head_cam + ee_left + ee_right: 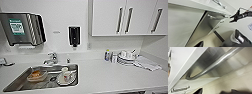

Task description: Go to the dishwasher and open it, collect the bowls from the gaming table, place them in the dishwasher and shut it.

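White wall and white worktop (112, 75) take up the head view, with a steel sink (15, 82) set into the worktop at the left, holding a clear container (37, 75), a plate (65, 79) and a cup (65, 71). A tap (51, 58) stands behind the sink, a paper towel dispenser (22, 28) and a black soap dispenser (74, 36) hang on the wall, and white upper cabinets (125, 17) sit at the right above a stack of dishes (126, 58) and a small bottle (107, 54). In the left wrist view the dishwasher (209, 25) sits under the worktop edge between white cabinet fronts, its brushed steel door shut and its bar handle (214, 17) across the top. The right pincer (233, 18) hovers just beside the handle's end, fingers apart, not touching it. The right wrist view looks along the handle from close by. The left pincer is open.
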Available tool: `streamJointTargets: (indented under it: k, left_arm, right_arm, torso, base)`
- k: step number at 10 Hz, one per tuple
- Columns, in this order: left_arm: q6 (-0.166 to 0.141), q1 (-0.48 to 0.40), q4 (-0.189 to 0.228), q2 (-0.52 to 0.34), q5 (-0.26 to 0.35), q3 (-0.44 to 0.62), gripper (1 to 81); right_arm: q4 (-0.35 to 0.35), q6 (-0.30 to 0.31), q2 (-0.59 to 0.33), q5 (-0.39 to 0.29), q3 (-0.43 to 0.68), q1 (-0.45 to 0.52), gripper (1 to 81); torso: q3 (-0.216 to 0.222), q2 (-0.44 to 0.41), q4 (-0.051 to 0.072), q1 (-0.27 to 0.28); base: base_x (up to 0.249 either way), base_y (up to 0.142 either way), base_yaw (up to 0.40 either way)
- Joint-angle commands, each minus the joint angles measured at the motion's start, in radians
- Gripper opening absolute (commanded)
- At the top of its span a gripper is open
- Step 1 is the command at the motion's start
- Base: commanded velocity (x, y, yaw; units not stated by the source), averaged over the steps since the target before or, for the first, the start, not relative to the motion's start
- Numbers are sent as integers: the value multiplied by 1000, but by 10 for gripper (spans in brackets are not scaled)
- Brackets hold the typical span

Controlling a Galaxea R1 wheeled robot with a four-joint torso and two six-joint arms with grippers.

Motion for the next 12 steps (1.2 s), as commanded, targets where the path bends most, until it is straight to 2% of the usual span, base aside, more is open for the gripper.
streamJointTargets:
  k: [1,5,9,12]
  left_arm:
    - [11,-83,27,-42,14,35,811]
    - [11,-83,27,-48,13,42,811]
    - [11,-83,36,-48,14,42,811]
    - [11,-83,43,-48,14,41,811]
  right_arm:
    - [6,97,52,-71,-98,141,811]
    - [8,173,131,-91,-219,183,811]
    - [11,304,141,-91,-291,216,811]
    - [5,438,155,-117,-339,217,811]
  torso:
    - [0,0,0,0]
    - [0,0,0,0]
    - [0,0,0,0]
    - [-1,0,0,0]
  base:
    - [0,0,0]
    - [0,0,0]
    - [0,0,0]
    - [0,0,0]
